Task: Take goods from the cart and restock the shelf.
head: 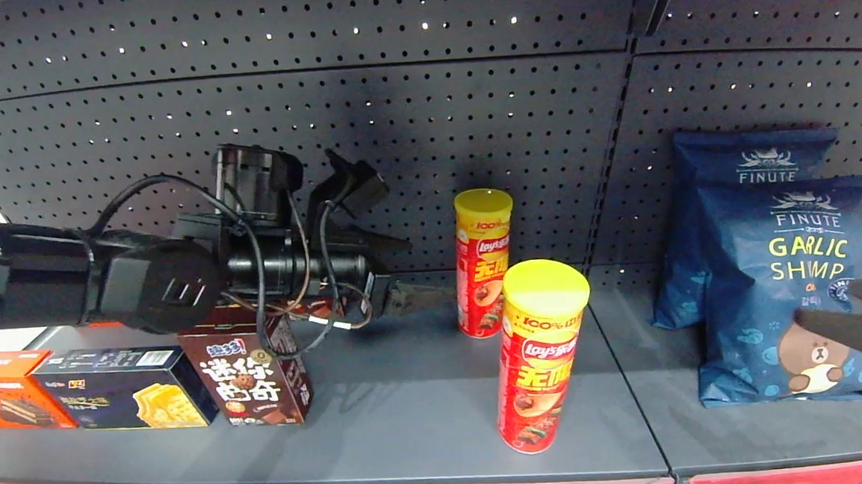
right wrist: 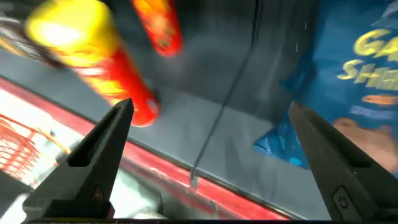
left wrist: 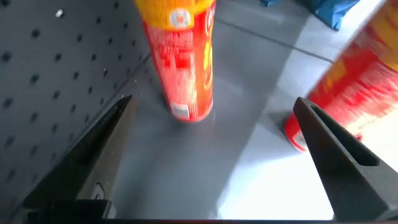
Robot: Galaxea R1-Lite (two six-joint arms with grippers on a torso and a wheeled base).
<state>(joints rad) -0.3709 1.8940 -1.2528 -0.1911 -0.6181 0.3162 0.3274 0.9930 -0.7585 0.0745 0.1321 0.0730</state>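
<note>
- Rear can (head: 484,261), a tall red cardboard cylinder with a yellow plastic lid: straight ahead of the left gripper (head: 427,268) fingertips, close but not touching, upright on the grey metal shelf board (head: 412,415).
- Long axis vertical, so crosswise to the level fingers; in the left wrist view, base just beyond the gap between the fingertips and a little toward one finger.
- Left fingers spread wide, pinching nothing.
- Front can (head: 541,355), an identical red cylinder with a yellow lid: off to the side of the left fingertips, toward the shelf edge, between the two grippers.
- Right gripper (head: 827,301): fingers likewise spread and empty, just before the blue foil snack bag (head: 777,266), well apart from the rear can. Left arm plainly the nearer.
- Both cans glossy, undented, lids seated, printed fronts facing outward.
- Likely next: a straight approach or a straight retreat along the fingers' line. Any sideways drift could tip so slim a can.
</note>
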